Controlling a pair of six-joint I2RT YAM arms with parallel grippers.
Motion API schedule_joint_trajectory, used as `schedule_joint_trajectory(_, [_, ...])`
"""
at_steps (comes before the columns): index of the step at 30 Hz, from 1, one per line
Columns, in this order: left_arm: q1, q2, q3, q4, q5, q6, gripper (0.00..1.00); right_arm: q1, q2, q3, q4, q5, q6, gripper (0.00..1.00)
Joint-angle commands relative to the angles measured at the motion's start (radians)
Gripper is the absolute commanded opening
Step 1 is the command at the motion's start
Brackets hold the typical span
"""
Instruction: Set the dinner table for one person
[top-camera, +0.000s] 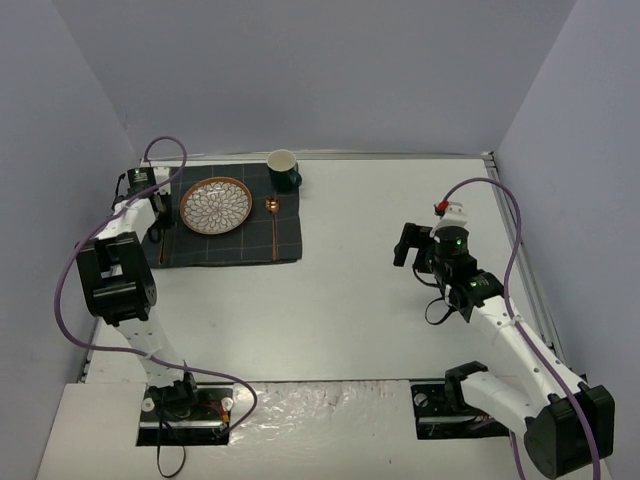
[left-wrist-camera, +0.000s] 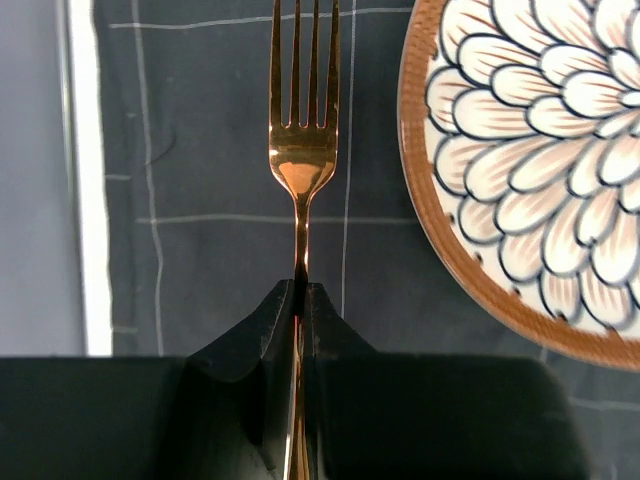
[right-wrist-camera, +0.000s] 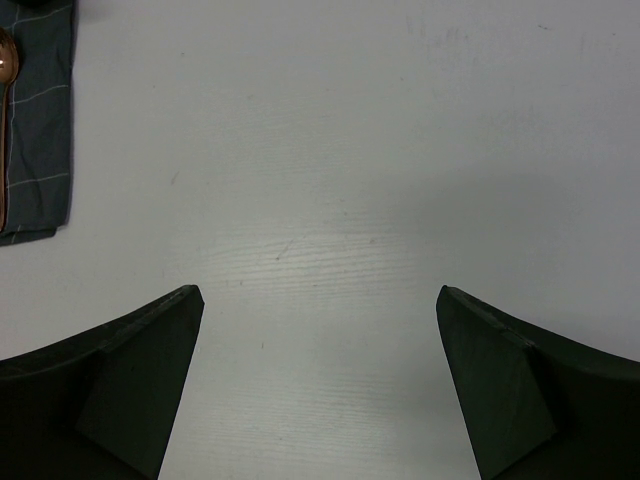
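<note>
My left gripper (left-wrist-camera: 302, 295) is shut on the handle of a copper fork (left-wrist-camera: 303, 150). The fork's tines point away over the dark grey checked mat (left-wrist-camera: 200, 200), just left of the floral plate (left-wrist-camera: 540, 160). From above, the left gripper (top-camera: 157, 212) is at the mat's left edge, beside the plate (top-camera: 216, 205). A copper spoon (top-camera: 273, 225) lies right of the plate and a dark green cup (top-camera: 283, 170) stands at the mat's far right corner. My right gripper (top-camera: 405, 245) is open and empty over the bare white dinner table (top-camera: 360, 300).
The mat (top-camera: 240, 245) lies at the table's far left. The table's left edge (left-wrist-camera: 85, 200) runs close beside the fork. The right wrist view shows the right gripper (right-wrist-camera: 320, 295), the mat corner (right-wrist-camera: 40, 120) and the spoon (right-wrist-camera: 5, 120) at its left. Grey walls surround the table.
</note>
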Motion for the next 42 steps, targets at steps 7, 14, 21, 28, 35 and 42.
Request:
schedule_joint_trajectory(7, [0.028, 0.080, 0.109, 0.103, 0.067, 0.021, 0.00, 0.007, 0.046, 0.030, 0.050, -0.008, -0.036, 1.00])
schedule_joint_trajectory(14, [0.028, 0.119, 0.108, 0.105, 0.054, 0.030, 0.00, 0.007, 0.056, 0.029, 0.053, -0.013, -0.040, 1.00])
schedule_joint_trajectory(21, [0.034, 0.153, 0.125, 0.089, 0.059, 0.031, 0.00, 0.007, 0.062, 0.024, 0.059, -0.017, -0.041, 1.00])
schedule_joint_trajectory(28, [0.052, 0.167, 0.140, 0.071, 0.053, 0.020, 0.04, 0.007, 0.057, 0.024, 0.058, -0.019, -0.041, 1.00])
schedule_joint_trajectory(35, [0.053, 0.158, 0.129, 0.079, 0.047, 0.026, 0.27, 0.007, 0.045, 0.024, 0.056, -0.021, -0.042, 1.00])
schedule_joint_trajectory(42, [0.053, 0.092, 0.139, 0.063, 0.030, 0.011, 0.53, 0.008, 0.022, 0.027, 0.058, -0.033, -0.042, 1.00])
